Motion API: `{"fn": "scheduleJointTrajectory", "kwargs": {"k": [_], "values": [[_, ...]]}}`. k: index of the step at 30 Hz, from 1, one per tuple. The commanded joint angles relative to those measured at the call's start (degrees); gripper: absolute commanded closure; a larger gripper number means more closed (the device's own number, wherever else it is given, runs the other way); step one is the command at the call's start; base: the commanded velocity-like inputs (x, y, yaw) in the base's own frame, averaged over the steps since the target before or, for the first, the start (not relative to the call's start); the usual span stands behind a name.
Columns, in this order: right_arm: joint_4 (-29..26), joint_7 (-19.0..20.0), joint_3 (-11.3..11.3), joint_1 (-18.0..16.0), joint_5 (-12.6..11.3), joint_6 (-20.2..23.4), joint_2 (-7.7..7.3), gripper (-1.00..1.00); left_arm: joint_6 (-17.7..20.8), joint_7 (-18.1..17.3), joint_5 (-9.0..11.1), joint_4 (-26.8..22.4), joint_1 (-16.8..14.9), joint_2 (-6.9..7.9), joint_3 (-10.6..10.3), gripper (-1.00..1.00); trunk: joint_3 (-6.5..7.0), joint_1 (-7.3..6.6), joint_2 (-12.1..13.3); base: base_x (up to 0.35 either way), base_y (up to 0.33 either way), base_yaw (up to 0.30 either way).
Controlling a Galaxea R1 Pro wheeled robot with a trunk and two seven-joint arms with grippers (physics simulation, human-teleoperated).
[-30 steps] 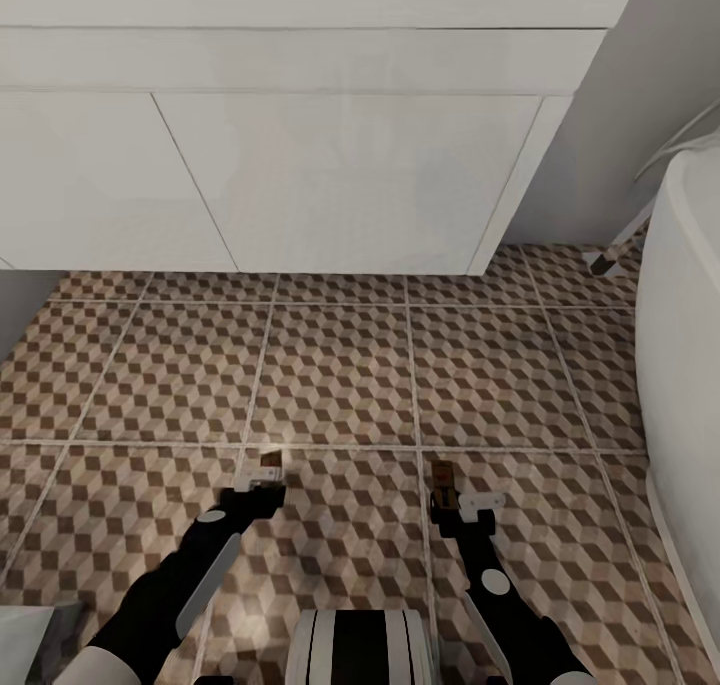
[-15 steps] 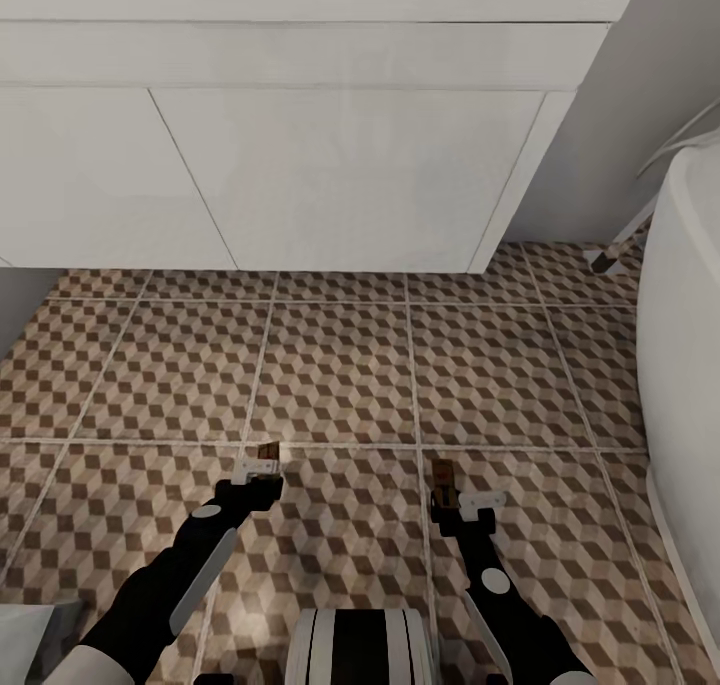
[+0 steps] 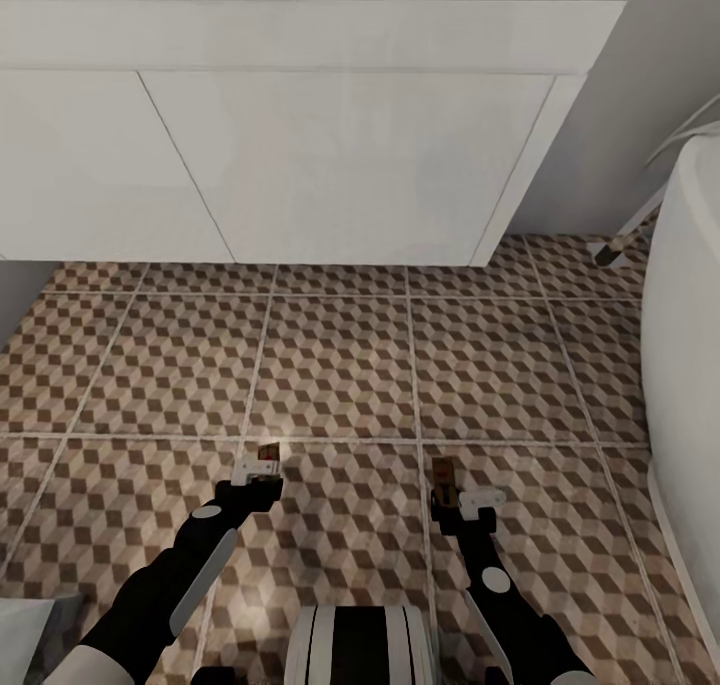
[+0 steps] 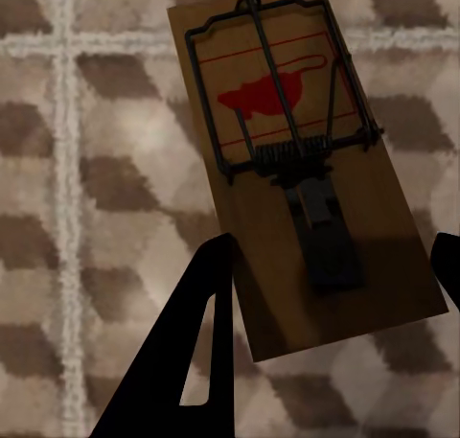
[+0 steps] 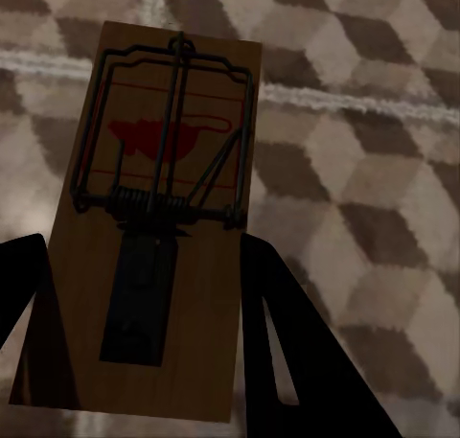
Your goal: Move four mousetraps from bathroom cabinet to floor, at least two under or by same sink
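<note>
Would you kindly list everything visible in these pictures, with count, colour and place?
mousetraps: two, tan wood with dark spring bars and red mark; one between the left pincer's fingers, one between the right pincer's fingers, both above the floor
bathroom floor: one, brown, beige and white cube tiles, in front of the sink
sink: one, white vanity, ahead
bathtub: one, white, at right
left pincer: one, white on a black arm
right pincer: one, white on a black arm

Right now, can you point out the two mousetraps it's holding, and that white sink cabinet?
left mousetrap [image 4: 297, 179]: left wrist view, on its wooden board by the spring.
right mousetrap [image 5: 158, 237]: right wrist view, middle of its board.
sink cabinet [image 3: 330, 165]: head view, on a flat white front panel.
</note>
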Motion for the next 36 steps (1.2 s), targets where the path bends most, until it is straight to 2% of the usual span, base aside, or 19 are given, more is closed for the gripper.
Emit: {"fn": "scheduleJointTrajectory", "kwargs": {"k": [1, 7, 10, 11, 12, 14, 18, 23, 25, 28, 31, 36], "values": [[-0.28, -0.34, 0.17, -0.03, 0.09, -0.14, 0.00, 1.00, 0.16, 0.49, 0.53, -0.07, -0.04, 0.08, -0.21, 1.00, -0.12, -0.01, -0.01, 0.000, 0.000, 0.000], [-3.08, -0.04, 0.23, -0.03, 0.28, -0.08, -0.17, 1.00, 0.16, 0.49, 0.53, -0.11, -0.04, 0.03, -0.18, 1.00, -0.44, -0.01, -0.01, 0.000, 0.000, 0.000], [-4.33, -0.08, 0.06, -0.24, 2.26, 1.13, -0.25, 1.00, 0.19, 0.49, 0.53, -0.03, -0.04, -0.02, 0.06, 1.00, -0.46, -0.01, -0.01, 0.000, 0.000, 0.000], [-5.49, -0.09, 0.02, -0.58, 3.20, 2.51, -0.28, 1.00, 0.21, 0.49, 0.53, 0.13, -0.04, -0.10, 0.14, 1.00, -0.46, -0.01, -0.01, 0.000, 0.000, 0.000], [-7.77, -0.08, -0.01, -1.41, 4.61, 5.96, -0.30, 1.00, 0.23, 0.49, 0.53, 0.75, -0.04, -0.24, 0.22, 1.00, -0.47, -0.01, -0.01, 0.000, 0.000, 0.000], [-10.34, -0.08, -0.02, -2.44, 5.63, 9.95, -0.30, 1.00, 0.24, 0.49, 0.53, 1.71, -0.04, -0.41, 0.32, 1.00, -0.47, -0.01, -0.01, 0.000, 0.000, 0.000], [-12.04, -0.02, -0.01, -4.20, 6.26, 12.63, -0.34, 1.00, 0.30, 0.49, 0.53, 3.13, -0.04, -0.46, 0.54, 1.00, -0.47, -0.01, -0.01, 0.000, 0.000, 0.000], [-12.08, 0.33, -0.02, -4.64, 6.20, 12.84, -0.55, 1.00, 0.21, 0.39, 0.48, 4.92, -0.04, -0.07, 3.51, 1.00, -0.47, -0.01, -0.01, 0.000, 0.000, 0.000], [-12.00, 0.40, 0.12, -4.67, 6.13, 11.60, -0.59, 1.00, 0.15, 0.34, 0.46, 4.90, -0.04, 0.41, 4.11, 1.00, -0.47, -0.01, -0.01, 0.000, 0.000, 0.000], [-11.93, 0.25, 0.20, -4.69, 6.03, 8.48, -0.56, 1.00, 0.18, 0.32, 0.45, 2.98, -0.04, 1.36, 4.44, 1.00, -0.47, -0.01, -0.01, 0.000, 0.000, 0.000], [-11.92, 0.13, 0.17, -4.69, 5.87, 7.72, -0.47, 1.00, 0.28, 0.33, 0.45, -0.47, -0.04, 2.42, 4.44, 1.00, -0.47, -0.01, -0.01, 0.000, 0.000, 0.000], [-11.91, -0.02, 0.19, -4.69, 5.82, 7.48, -0.28, 1.00, 0.33, 0.39, 0.45, -2.28, -0.04, 2.87, 4.44, 1.00, -0.47, -0.01, -0.01, 0.000, 0.000, 0.000]]}}
